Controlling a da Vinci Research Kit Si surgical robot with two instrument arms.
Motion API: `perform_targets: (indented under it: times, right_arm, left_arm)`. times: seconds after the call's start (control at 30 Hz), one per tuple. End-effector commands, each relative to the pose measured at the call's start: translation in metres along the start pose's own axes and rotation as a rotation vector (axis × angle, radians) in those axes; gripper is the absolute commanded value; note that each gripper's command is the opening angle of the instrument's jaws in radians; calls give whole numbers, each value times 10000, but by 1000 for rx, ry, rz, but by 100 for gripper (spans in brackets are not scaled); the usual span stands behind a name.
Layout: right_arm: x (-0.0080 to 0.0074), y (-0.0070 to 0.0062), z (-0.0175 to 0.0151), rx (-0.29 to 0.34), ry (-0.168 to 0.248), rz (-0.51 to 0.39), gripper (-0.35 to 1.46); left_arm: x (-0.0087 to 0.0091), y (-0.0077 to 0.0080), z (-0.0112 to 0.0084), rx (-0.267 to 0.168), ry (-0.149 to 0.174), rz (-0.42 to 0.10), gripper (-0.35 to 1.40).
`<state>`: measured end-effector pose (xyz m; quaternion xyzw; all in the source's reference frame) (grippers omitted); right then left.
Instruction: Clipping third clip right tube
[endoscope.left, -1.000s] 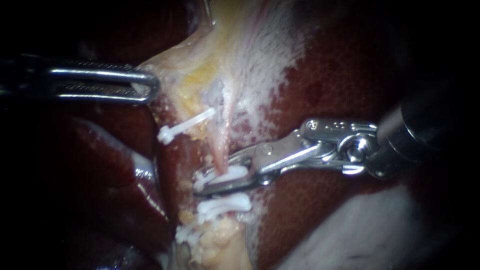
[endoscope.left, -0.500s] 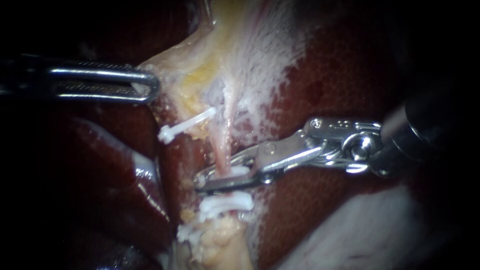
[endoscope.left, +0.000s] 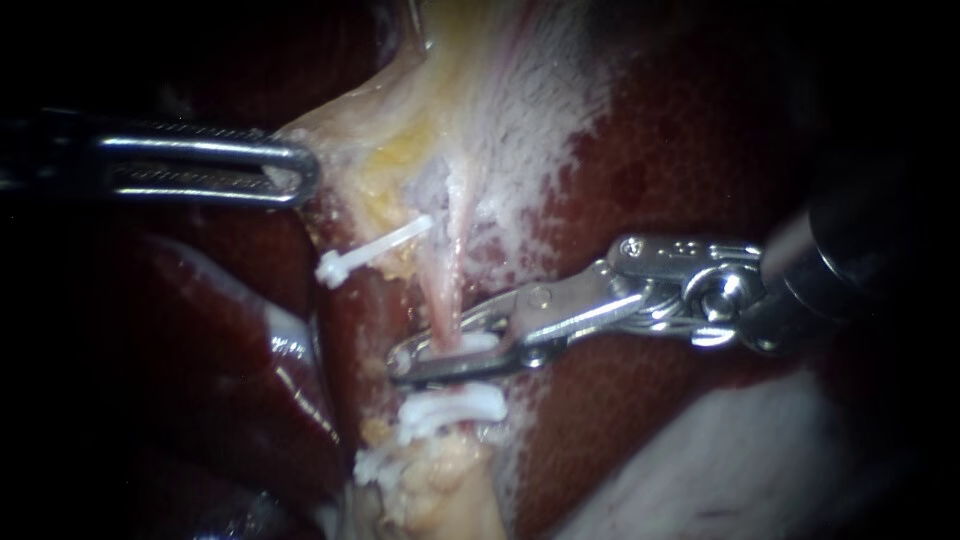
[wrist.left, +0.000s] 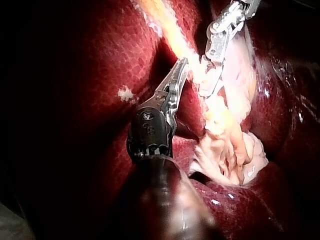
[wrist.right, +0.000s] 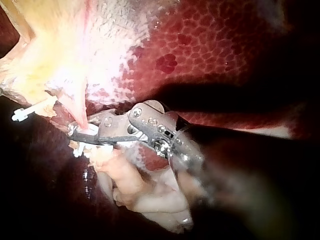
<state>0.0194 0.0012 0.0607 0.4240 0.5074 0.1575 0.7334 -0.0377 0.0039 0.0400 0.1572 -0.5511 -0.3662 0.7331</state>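
Right instrument reaches the tube from the tube's right side. Its jaws are pressed almost together across the tube, with a white clip between them. Both jaws touch this clip, one from above and one from below, so they are pinching it. The clip sits around the tube, and only a little of its white shows beside the tube between the metal. The jaw tips come out just past the tube's left side.

In the right wrist view the same instrument holds the clip where the pink tube comes down between the jaws.

Further down the tube, just under the jaws, a lower clip lies across it. Under that one, where the tube ends in yellow fat, is a lowest clip. Left of the tube and higher up, a thin clip stands slanted, apart from the tube.

Left instrument is well to the upper left of the tube. Its jaws lie together on the edge of the pale tissue. In the left wrist view its tip meets this pale tissue, and the right instrument is just beside it.

Dark red liver lies right of the tube.
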Motion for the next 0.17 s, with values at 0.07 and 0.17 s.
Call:
perform_targets:
  times: [0.07,0.17]
  right_arm:
    - [0,0,0,0,0,0,-35]
    - [0,0,0,0,0,0,-35]
  left_arm:
    - [0,0,0,-2,0,0,-35]
    - [0,0,0,-3,0,0,-35]
